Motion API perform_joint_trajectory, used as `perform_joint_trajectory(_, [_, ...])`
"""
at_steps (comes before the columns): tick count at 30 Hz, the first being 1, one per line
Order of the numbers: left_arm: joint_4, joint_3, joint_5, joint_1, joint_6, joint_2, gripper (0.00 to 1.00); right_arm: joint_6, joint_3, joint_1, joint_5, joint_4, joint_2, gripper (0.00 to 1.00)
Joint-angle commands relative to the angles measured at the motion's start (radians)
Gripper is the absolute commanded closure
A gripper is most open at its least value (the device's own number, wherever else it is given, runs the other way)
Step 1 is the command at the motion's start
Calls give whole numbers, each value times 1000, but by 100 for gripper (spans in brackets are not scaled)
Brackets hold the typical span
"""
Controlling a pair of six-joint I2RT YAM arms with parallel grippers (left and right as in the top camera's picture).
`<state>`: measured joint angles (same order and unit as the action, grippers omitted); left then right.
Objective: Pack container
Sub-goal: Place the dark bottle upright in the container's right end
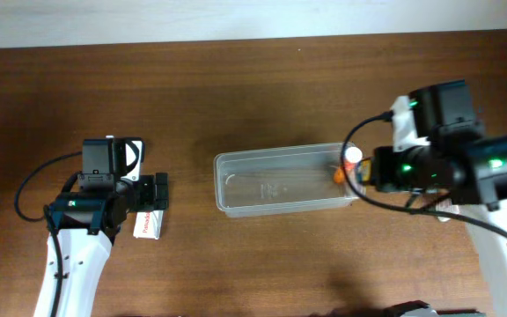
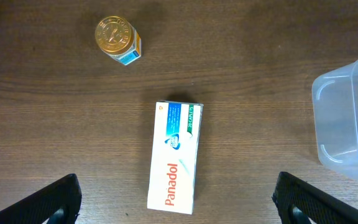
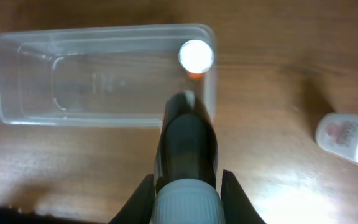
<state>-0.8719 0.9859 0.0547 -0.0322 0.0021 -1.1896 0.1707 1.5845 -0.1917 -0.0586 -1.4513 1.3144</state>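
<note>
Only clear text: "Panadol" in red letters, running lengthwise on the white-and-blue Panadol box (image 2: 175,157). At that box's other end is small white print on the green band, probably "20 CAPLETS", not sure. On the overhead, same box (image 1: 150,224): red print only, too small. Gold-lidded jar (image 2: 118,38), up-left of the box: embossed lid and blue label, unreadable. Container (image 3: 23,74), right of the box: moulded marks in base, illegible. White bottle (image 3: 348,138), beyond the container from the box: red label, blurred. Dark white-capped bottle (image 3: 185,146): nothing legible.
</note>
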Motion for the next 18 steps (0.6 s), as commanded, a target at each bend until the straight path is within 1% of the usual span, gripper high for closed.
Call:
perform_joint_trajectory(1, [2,20,-14,3,-10,0,1,44,-126,-44,3,92,16,86])
perform_joint_trajectory(7, [2,20,-14,3,-10,0,1,48,-337,-44,9,302,51,86])
perform_joint_trajectory(10, [2,20,-14,3,-10,0,1,48,-362,-44,47,340,89,86])
perform_joint_trajectory(18, [2,20,-14,3,-10,0,1,48,-362,-44,70,352,238,86])
